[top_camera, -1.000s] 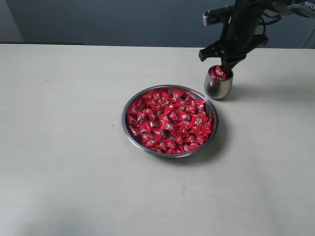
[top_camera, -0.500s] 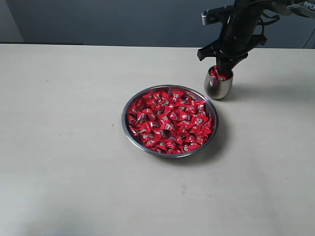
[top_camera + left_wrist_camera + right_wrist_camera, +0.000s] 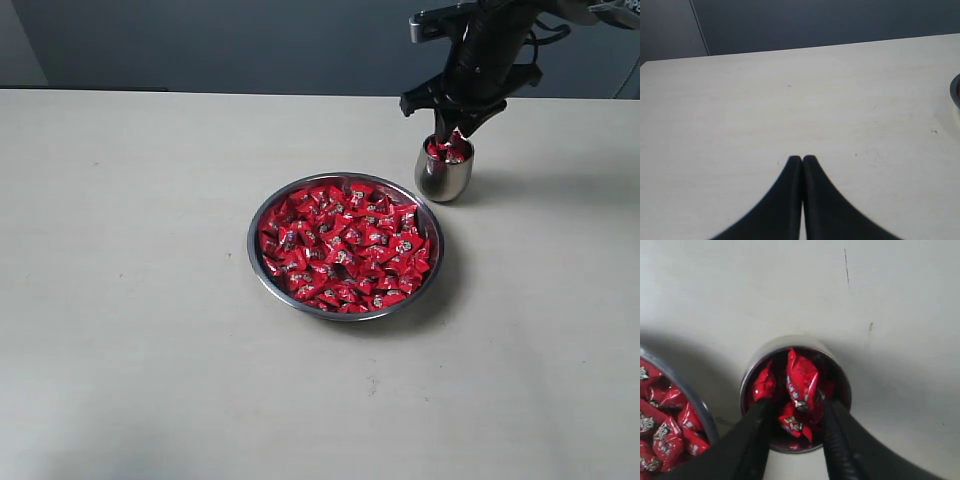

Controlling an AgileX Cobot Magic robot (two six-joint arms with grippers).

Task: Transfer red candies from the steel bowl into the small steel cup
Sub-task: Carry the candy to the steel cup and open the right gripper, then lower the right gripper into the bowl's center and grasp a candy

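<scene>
Jaws of the right gripper (image 3: 796,402) stand apart over the small steel cup (image 3: 443,178). One candy (image 3: 802,377) stands on end between them, resting among others in the cup (whether a finger brushes it cannot be told). The next pick probably lies in the steel bowl (image 3: 250,240), just near-left of the cup and full of red candies (image 3: 345,245). The right arm is nearer; the left gripper (image 3: 802,160), pressed together, hangs over the table (image 3: 740,100).

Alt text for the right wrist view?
Open black right end effector over a small shiny steel cup of red-wrapped candies, one standing upright between its fingers. Beside it, the rim of a wide steel bowl holding more candies, on a pale table.
</scene>
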